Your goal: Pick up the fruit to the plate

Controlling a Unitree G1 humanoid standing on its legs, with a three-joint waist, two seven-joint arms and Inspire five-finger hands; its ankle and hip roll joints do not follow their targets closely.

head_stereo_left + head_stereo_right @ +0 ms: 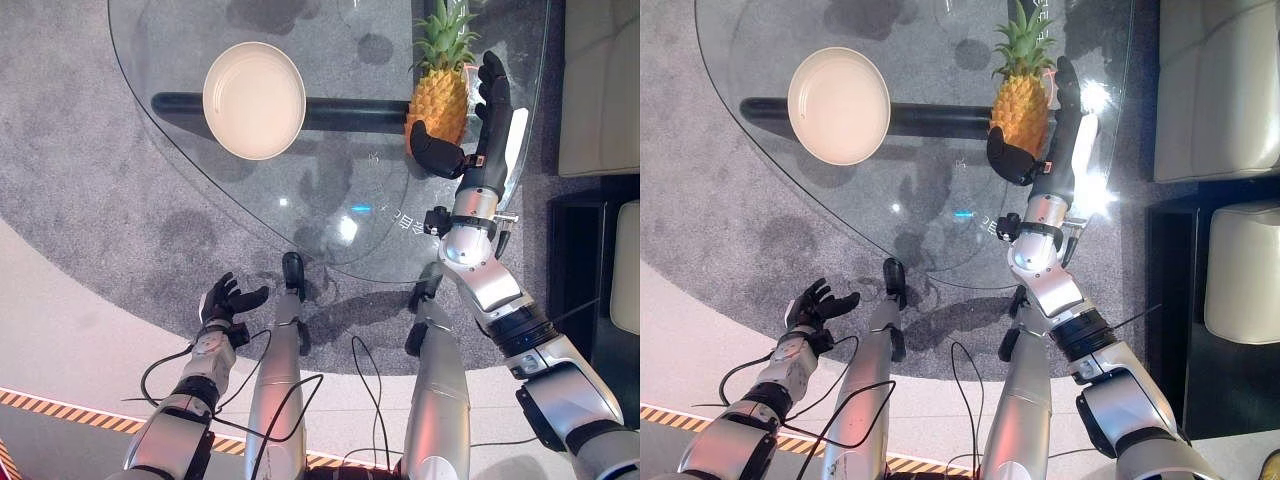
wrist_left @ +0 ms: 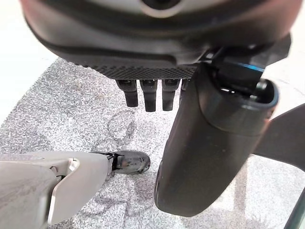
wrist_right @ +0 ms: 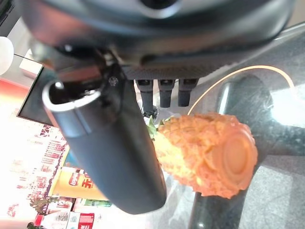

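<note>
The right hand (image 1: 478, 140) spreads wide open, holding nothing, with the pineapple (image 1: 438, 95) lying on the glass bench (image 1: 330, 200) between thumb and fingers (image 1: 492, 75). The plate (image 1: 254, 99) sits well apart. The left hand (image 1: 228, 298) hangs open and relaxed.

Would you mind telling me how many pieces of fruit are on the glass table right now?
1: a pineapple lying on the glass table, between the open right hand's thumb and fingers, to the right of the empty plate.
</note>
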